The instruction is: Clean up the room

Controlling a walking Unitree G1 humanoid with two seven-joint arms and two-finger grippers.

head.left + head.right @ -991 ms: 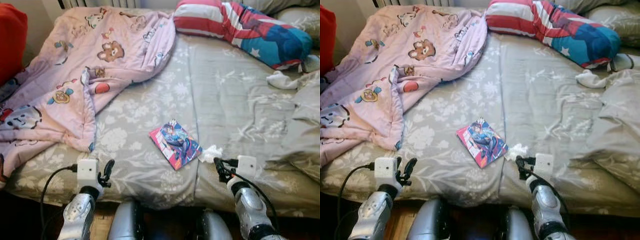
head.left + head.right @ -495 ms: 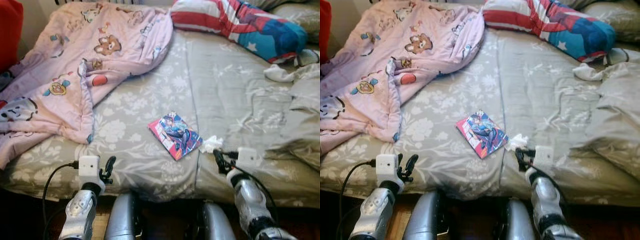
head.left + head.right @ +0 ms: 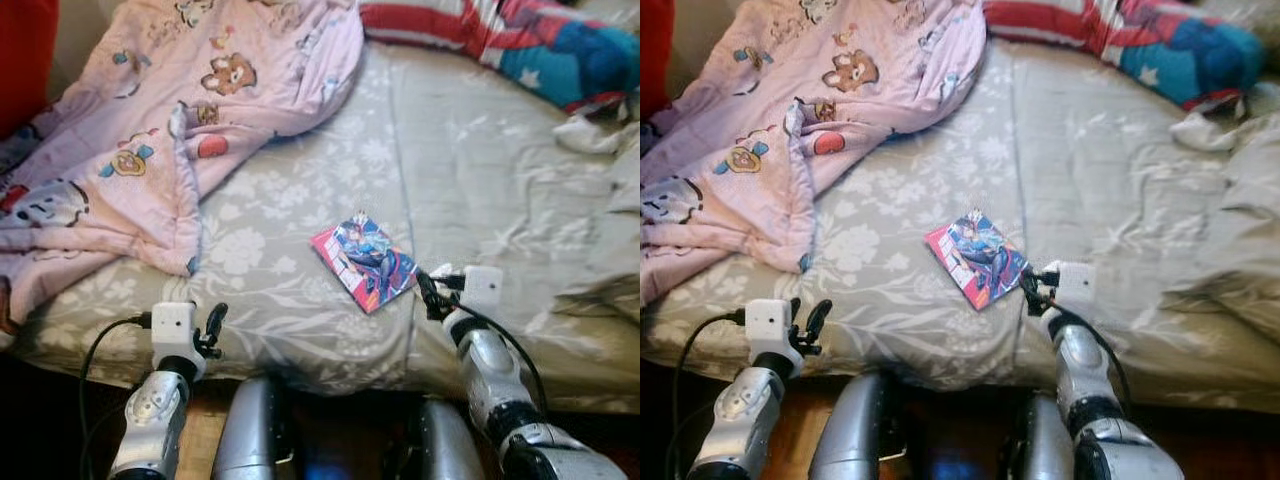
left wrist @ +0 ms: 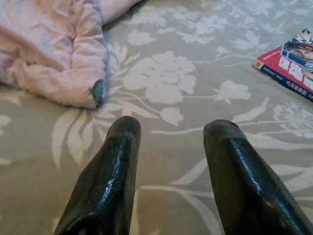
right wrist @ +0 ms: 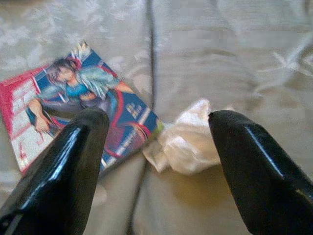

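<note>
On the grey flowery bed [image 3: 300, 200], in the left eye view, a comic book [image 3: 363, 264] lies flat near the front edge. The right gripper [image 3: 428, 296] is just beside its right corner. The left gripper [image 3: 212, 330] hangs over the bed's front edge, well apart from the book. A pink blanket [image 3: 170, 120] is bunched up at the back left, and a striped pillow [image 3: 520, 40] lies at the back right.

In the left wrist view, the left fingers [image 4: 110, 176] are spread over bare sheet.

In the right wrist view, the right fingers [image 5: 73, 161] are spread wide, with a crumpled white tissue [image 5: 188, 142] between them, touching the book's corner.
</note>
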